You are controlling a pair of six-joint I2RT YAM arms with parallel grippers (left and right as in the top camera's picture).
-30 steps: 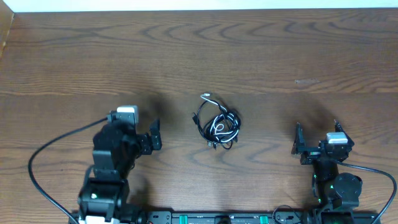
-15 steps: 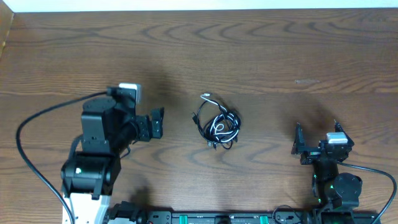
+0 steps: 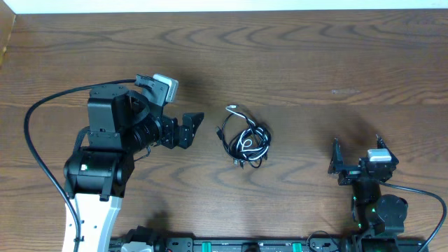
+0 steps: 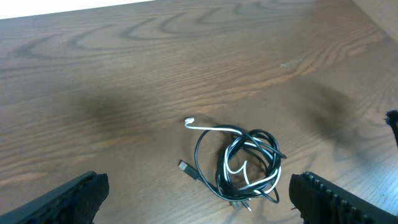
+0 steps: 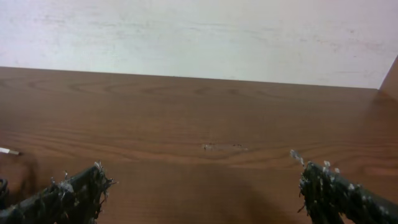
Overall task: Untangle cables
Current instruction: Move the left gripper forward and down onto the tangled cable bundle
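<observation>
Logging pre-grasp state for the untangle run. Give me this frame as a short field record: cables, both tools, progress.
cables: one cable bunch, black cords with one white, lying on the table
free ends: white plug end on the bunch's far side; black plug end on the left arm's side
left tool: open, empty, high above the table, left of the bunch and pointed at it, not touching
right tool: open, empty, well away from the bunch
progress: bunch still tangled, nothing gripped
</observation>
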